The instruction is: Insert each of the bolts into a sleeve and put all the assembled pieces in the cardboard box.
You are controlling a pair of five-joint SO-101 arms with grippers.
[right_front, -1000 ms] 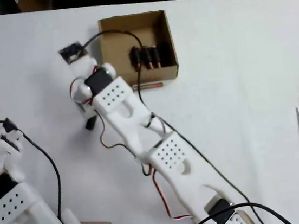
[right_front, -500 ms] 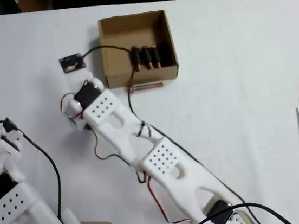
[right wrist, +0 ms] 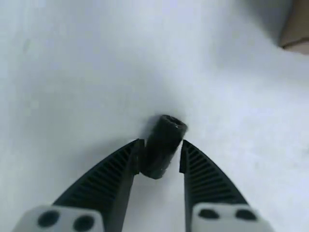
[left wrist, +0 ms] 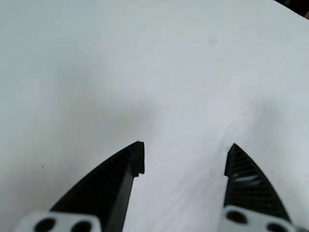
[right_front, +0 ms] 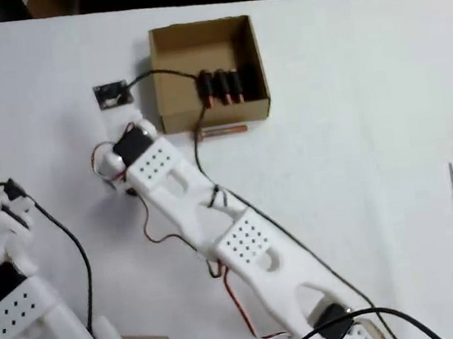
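Item: cardboard box [right_front: 188,54], just beyond the right arm [right_front: 164,165], held three assembled pieces [right_front: 221,87]; one bolt [right_front: 223,130] lay outside.

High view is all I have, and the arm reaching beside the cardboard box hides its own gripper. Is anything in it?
Observer: Yes. In the right wrist view a black sleeve sits in the right gripper, and both fingers seem to touch it.
Operator: Anything inserted in it?
Observer: The end facing the camera looks hollow, and nothing sticks out of it.
Operator: And the other arm's gripper?
Observer: In the left wrist view the left gripper is open over the bare table, with nothing between its fingers.
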